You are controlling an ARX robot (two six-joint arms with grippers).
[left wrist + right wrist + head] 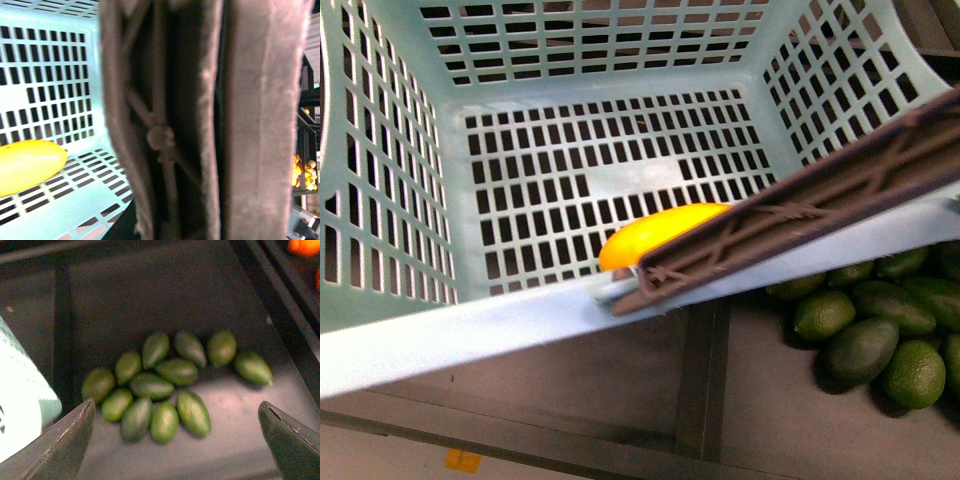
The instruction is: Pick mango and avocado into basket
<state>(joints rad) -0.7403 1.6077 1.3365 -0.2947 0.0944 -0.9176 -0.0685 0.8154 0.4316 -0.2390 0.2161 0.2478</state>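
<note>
Right tool (176, 404): spread wide above heap of dull dark-green oval avocados (150, 386). Recommended: centre one outermost fruit between fingers (65, 445) before closing.

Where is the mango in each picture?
Front: mango on the basket floor, low centre, half hidden behind the brown handle.
Left wrist: mango on the basket floor, beside the blurred handle.
Right wrist: not in it; only avocados.
Shared landmark: the teal basket, in all three.

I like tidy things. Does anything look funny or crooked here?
Nothing is spilled or broken. The basket looks tilted in the front view, its brown handle flopped across the rim, partly hiding the mango.
</note>
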